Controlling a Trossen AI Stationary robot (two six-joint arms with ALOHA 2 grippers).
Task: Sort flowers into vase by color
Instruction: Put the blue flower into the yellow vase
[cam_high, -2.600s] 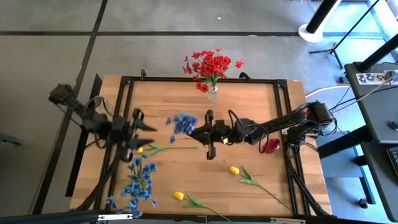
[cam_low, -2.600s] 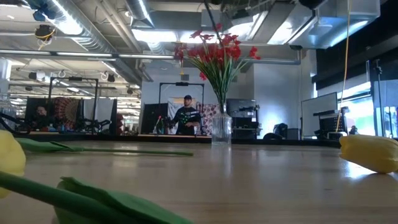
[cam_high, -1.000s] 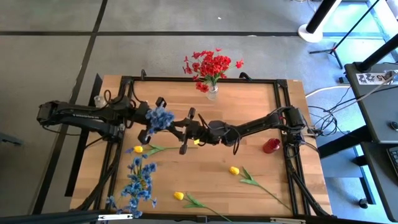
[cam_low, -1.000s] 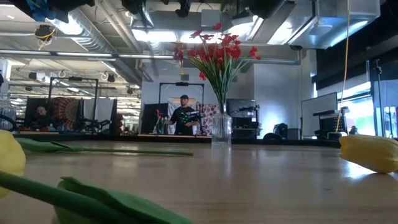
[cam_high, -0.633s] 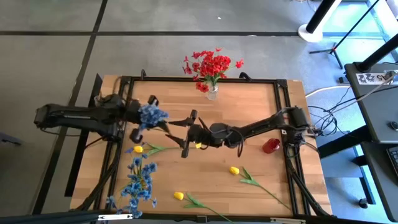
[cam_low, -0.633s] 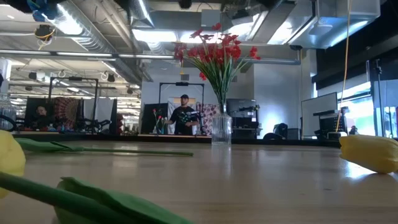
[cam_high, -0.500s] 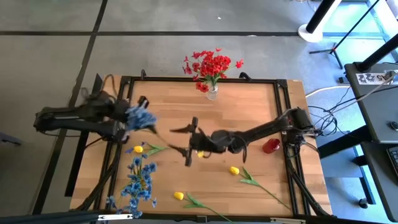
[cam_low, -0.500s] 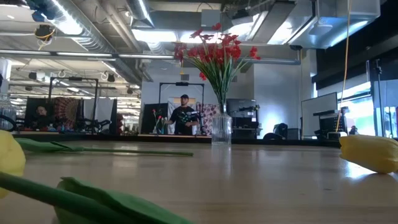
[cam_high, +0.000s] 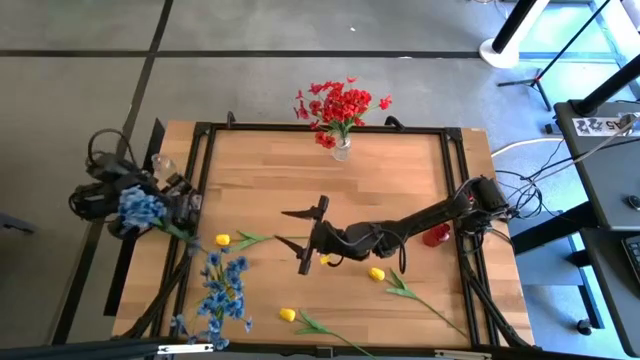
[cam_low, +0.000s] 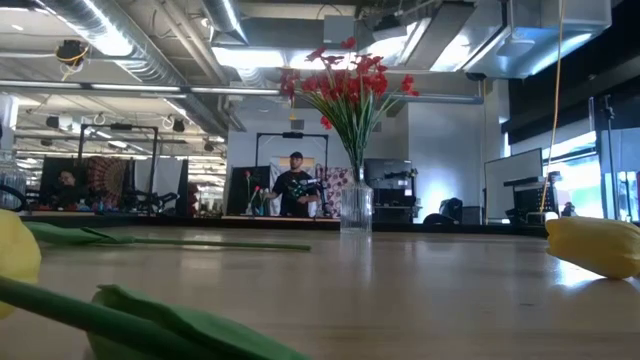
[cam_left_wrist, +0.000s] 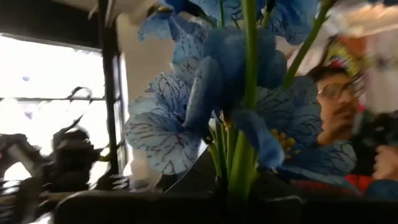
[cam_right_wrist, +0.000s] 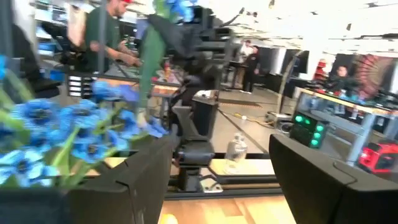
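Observation:
My left gripper (cam_high: 168, 212) is shut on a bunch of blue blooms (cam_high: 140, 207) beyond the table's left edge; the blooms fill the left wrist view (cam_left_wrist: 217, 93). My right gripper (cam_high: 304, 237) is open and empty above the table's middle, its fingers (cam_right_wrist: 143, 180) wide apart. Red blooms (cam_high: 340, 105) stand in a clear glass vase (cam_high: 342, 150) at the far edge. A second blue bunch (cam_high: 225, 290) stands at the near left. Yellow tulips lie at the left (cam_high: 222, 240), near the middle (cam_high: 376, 273) and at the near edge (cam_high: 288, 315). My left gripper holds the blue bunch by its green stems (cam_left_wrist: 242, 168), just below the blooms. The blooms and the gripper body hide the fingers, so the kind of hold does not show. The bunch is lifted clear, out past the table's left edge, and its stem end (cam_high: 185, 235) trails toward the table.
A red cup-like vessel (cam_high: 436, 235) stands at the table's right side. A small clear bottle (cam_high: 160, 163) stands at the far left corner, also in the right wrist view (cam_right_wrist: 235, 152). A black frame (cam_high: 330, 128) rims the table. People stand in the room behind (cam_low: 297, 185).
My left gripper has taken the blue bunch from my right gripper near the table's middle and swung with it toward the left edge and out past it, the bunch staying lifted. My right gripper has drawn a little toward the near edge and has opened.

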